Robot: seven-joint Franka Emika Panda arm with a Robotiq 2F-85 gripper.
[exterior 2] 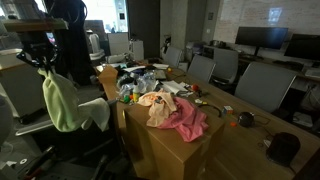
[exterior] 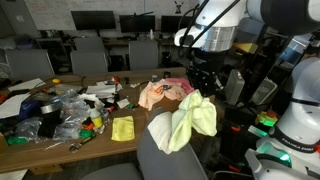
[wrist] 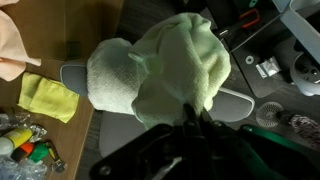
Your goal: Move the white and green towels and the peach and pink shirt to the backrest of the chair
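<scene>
My gripper (exterior: 203,84) (exterior 2: 43,60) (wrist: 194,112) is shut on the pale green towel (exterior: 197,117) (exterior 2: 60,100) (wrist: 182,62), which hangs from it in a bunch over the chair. The cream-white towel (exterior: 160,130) (exterior 2: 98,114) (wrist: 113,76) lies draped on the grey backrest of the chair (exterior: 150,162) (wrist: 236,101), right beside and partly under the green one. The peach shirt (exterior: 153,94) (exterior 2: 155,106) (wrist: 12,45) and the pink shirt (exterior: 180,88) (exterior 2: 190,121) lie crumpled together on a brown cardboard box at the wooden table (exterior: 60,152) (exterior 2: 170,150) near its end.
A small bright yellow cloth (exterior: 123,128) (wrist: 48,97) lies at the table edge near the chair. Bottles, bags and small clutter (exterior: 60,108) (exterior 2: 140,82) cover the table's middle. Other grey chairs (exterior: 88,60) (exterior 2: 262,85) and monitors ring the table. The robot base (exterior: 295,130) stands beside the chair.
</scene>
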